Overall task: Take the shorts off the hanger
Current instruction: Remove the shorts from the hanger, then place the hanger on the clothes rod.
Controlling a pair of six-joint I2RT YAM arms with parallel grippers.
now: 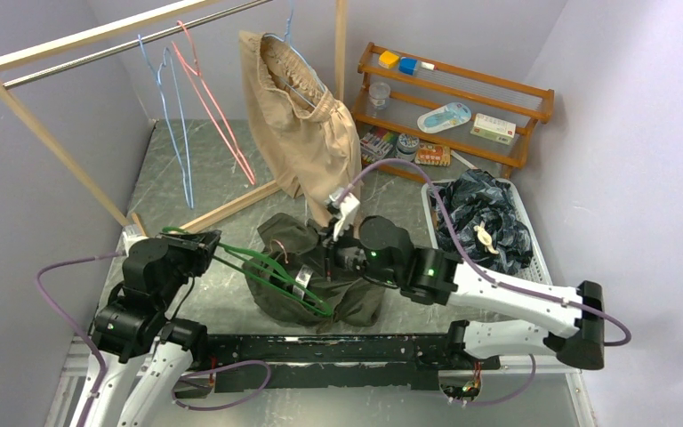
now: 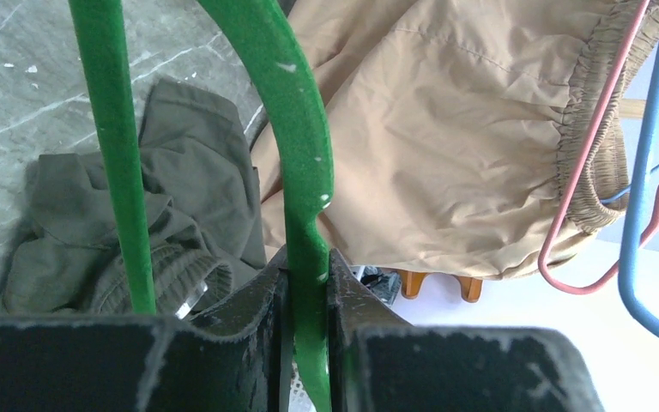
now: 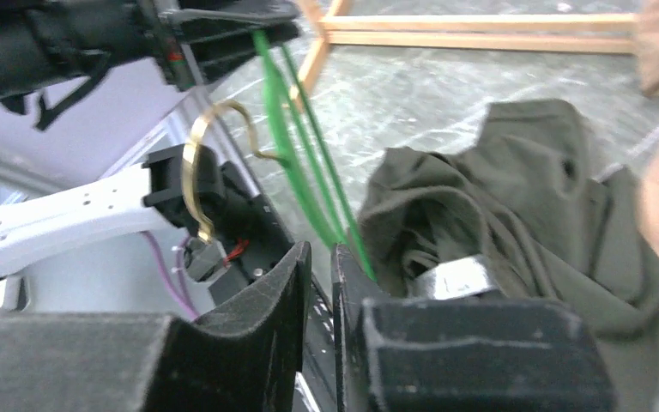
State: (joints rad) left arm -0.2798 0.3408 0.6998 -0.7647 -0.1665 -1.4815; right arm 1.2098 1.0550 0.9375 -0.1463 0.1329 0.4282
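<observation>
Left gripper [image 2: 309, 268]: is clamping the green hanger [image 2: 305, 154] tight between its fingers and holding it out over the table [image 1: 156, 187].
Right gripper [image 3: 317, 266]: is hovering well above the olive heap with its jaws almost together; nothing is showing between them.
Olive shorts [image 1: 320, 289]: are lying crumpled on the table between the two arms. The hanger's far end is reaching onto or into the folds, and I cannot tell whether any cloth is hooked on it.
Tan shorts [image 1: 302, 133]: are hanging by the waistband up on the wooden rack [image 1: 49, 135], untouched.
Navy patterned shorts [image 1: 480, 218]: are lying bundled in the white basket [image 1: 536, 252] on the right.
Empty hangers [image 1: 178, 116]: one blue and one pink are dangling bare from the rack.
Progress: the navy pair is looking finished and the olive pair is nearly free of its hanger. The tan pair is waiting to be taken down, so roughly the later half is left.
Writing: a white tag [image 3: 455, 276] on the olive shorts is showing, too blurred to read. Packets on the shelf [image 1: 534, 93] are too small to make out.
</observation>
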